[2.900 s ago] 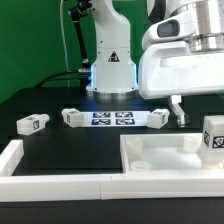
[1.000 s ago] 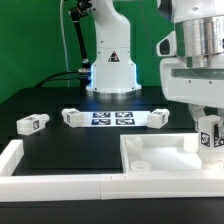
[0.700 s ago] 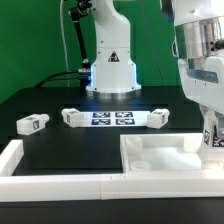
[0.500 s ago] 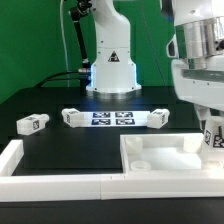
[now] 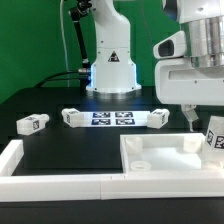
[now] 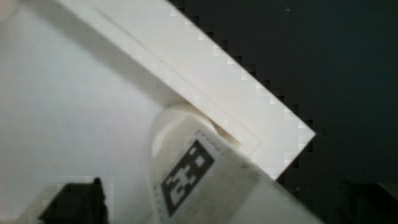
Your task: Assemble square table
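Lowered and shifted toward the exterior view's right, the two-finger gripper (image 6: 217,198) hangs spread and empty over the short white tagged block leg (image 5: 214,137) tilted on the white square plastic tabletop (image 5: 155,143), where we judge an off-centre closure could topple it.

Leg (image 5: 216,136) & tabletop (image 5: 160,144) partly off-frame, ext. view

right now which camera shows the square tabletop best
The exterior view: the tabletop shows nearly whole, with raised rim and a corner hole, cut at the right edge. The wrist view catches just a strip of rim and flat surface beside a tagged leg.
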`<state>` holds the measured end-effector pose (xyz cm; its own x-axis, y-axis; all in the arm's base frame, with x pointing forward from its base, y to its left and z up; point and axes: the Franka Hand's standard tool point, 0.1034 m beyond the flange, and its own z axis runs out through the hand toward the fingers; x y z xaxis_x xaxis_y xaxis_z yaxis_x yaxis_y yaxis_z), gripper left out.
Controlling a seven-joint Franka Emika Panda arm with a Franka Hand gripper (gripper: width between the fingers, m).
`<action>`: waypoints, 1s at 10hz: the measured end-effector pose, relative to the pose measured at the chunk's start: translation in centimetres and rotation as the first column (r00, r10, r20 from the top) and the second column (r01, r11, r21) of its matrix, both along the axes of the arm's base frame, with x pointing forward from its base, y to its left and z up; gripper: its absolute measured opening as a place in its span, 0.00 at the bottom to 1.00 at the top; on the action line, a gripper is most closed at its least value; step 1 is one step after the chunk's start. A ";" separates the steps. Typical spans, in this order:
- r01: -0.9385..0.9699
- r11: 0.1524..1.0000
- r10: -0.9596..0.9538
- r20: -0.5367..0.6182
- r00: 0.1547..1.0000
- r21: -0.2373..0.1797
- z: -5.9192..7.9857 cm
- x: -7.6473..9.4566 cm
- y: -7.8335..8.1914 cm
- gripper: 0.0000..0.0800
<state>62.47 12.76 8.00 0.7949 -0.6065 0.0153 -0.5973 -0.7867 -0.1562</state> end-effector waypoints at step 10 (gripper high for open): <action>-0.014 0.999 0.015 0.020 1.000 -0.049 0.0 0.7 -1.3 0.36</action>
<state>63.13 11.42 7.96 0.8031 -0.5927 0.0603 -0.5825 -0.8024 -0.1296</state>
